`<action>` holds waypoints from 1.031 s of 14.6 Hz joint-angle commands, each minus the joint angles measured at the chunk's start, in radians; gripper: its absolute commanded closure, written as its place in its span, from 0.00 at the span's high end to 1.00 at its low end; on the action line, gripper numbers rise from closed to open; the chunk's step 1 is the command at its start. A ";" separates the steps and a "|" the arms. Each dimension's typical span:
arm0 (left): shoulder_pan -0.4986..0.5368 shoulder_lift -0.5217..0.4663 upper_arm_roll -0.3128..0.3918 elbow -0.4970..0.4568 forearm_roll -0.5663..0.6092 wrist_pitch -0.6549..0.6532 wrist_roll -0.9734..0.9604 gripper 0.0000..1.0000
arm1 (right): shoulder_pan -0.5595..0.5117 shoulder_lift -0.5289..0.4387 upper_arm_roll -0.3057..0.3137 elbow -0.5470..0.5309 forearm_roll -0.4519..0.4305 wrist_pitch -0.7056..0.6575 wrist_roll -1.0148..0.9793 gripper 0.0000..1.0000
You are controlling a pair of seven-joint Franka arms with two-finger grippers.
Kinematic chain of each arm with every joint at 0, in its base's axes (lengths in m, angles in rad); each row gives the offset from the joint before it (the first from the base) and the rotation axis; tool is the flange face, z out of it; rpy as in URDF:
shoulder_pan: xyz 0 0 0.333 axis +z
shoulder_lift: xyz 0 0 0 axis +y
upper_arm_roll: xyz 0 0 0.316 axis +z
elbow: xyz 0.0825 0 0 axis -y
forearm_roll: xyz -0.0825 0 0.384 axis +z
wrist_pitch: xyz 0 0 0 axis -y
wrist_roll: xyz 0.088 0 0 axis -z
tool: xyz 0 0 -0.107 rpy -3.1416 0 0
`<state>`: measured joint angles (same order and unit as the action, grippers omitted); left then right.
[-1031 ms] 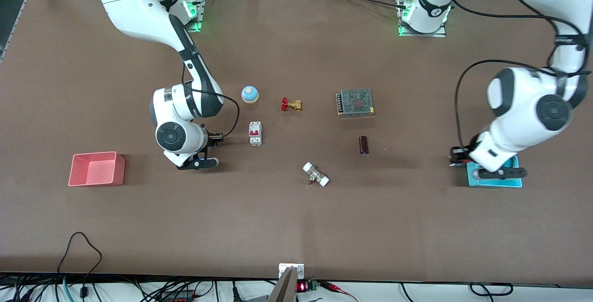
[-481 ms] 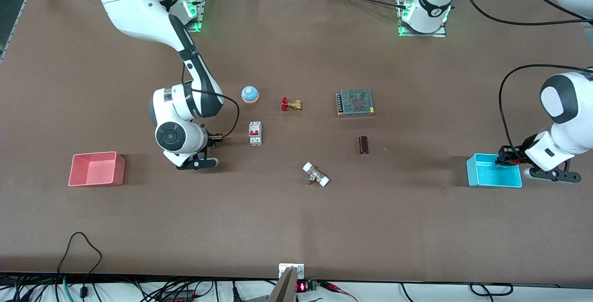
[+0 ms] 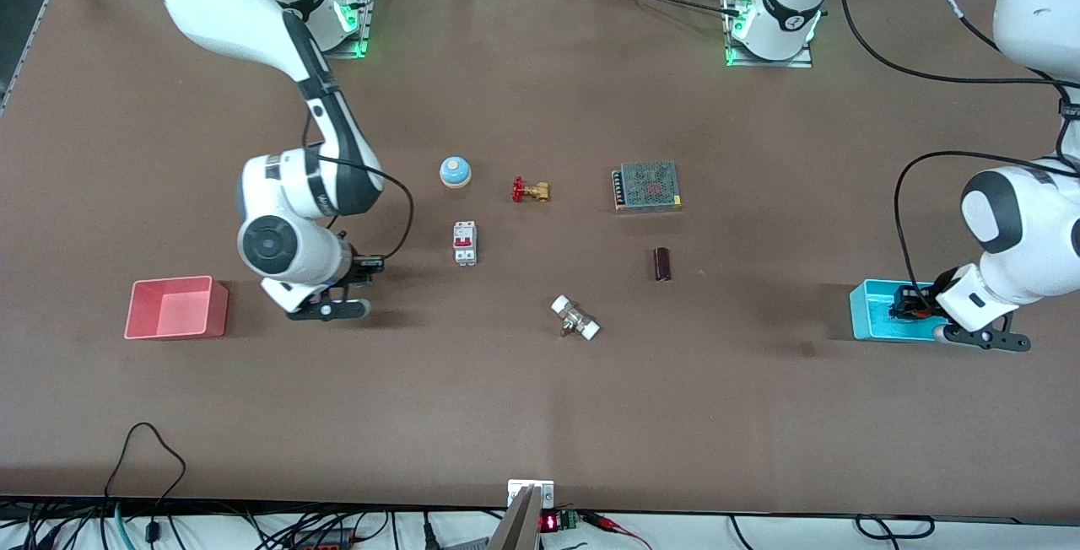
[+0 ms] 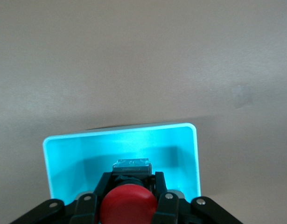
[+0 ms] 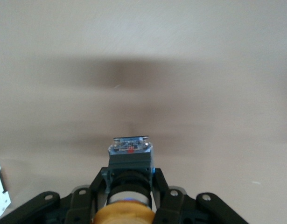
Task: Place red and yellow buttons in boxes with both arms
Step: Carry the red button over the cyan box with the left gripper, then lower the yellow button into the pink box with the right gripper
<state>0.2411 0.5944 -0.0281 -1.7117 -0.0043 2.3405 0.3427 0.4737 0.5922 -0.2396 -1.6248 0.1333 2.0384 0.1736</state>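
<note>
The pink-red box [image 3: 176, 307] sat toward the right arm's end of the table. Just beside it the right gripper [image 3: 325, 307] hung over bare brown table [image 3: 506, 415], its jaws clenched on the yellow button [image 5: 123, 211], black body pointing outward. Further along lay a white breaker [image 3: 465, 243], a blue bell [image 3: 455, 171], a red-handled brass valve [image 3: 530, 190], a white-ended fitting [image 3: 575, 319], a meshed power supply [image 3: 647, 186] and a dark cylinder [image 3: 662, 264], all well apart from both boxes. At the left arm's end, the left gripper [image 3: 979, 337] hung over the cyan box [image 3: 869, 314], jaws grasping the red button [image 4: 128, 205] above the box's interior. Cables [image 3: 152, 466] trailed along the table's edge nearest the camera.
</note>
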 commanded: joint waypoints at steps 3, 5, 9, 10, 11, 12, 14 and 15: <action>0.024 0.051 -0.015 0.014 0.000 0.056 0.032 0.01 | -0.013 -0.043 -0.147 0.083 -0.021 -0.099 -0.060 0.33; 0.027 0.057 -0.015 -0.005 0.000 0.082 0.042 0.02 | -0.049 -0.023 -0.184 0.088 -0.037 -0.098 -0.143 0.33; 0.037 0.067 -0.016 -0.012 0.000 0.097 0.042 0.67 | -0.203 0.047 -0.182 0.157 -0.029 -0.093 -0.285 0.33; 0.037 0.067 -0.016 -0.012 0.000 0.097 0.042 0.86 | -0.240 0.069 -0.181 0.180 -0.028 -0.090 -0.340 0.33; 0.037 0.067 -0.016 -0.011 0.000 0.097 0.042 0.87 | -0.266 0.087 -0.178 0.203 -0.024 -0.089 -0.376 0.33; 0.037 0.067 -0.016 -0.011 0.000 0.097 0.042 0.88 | -0.291 0.106 -0.176 0.219 -0.023 -0.089 -0.399 0.33; 0.037 0.065 -0.016 -0.009 0.000 0.096 0.041 0.88 | -0.319 0.123 -0.173 0.230 -0.020 -0.087 -0.413 0.33; 0.037 0.061 -0.016 -0.008 0.000 0.091 0.038 0.89 | -0.325 0.133 -0.170 0.233 -0.020 -0.086 -0.414 0.33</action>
<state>0.2626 0.6638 -0.0307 -1.7197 -0.0045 2.4305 0.3619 0.1688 0.6946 -0.4294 -1.4358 0.1078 1.9632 -0.2230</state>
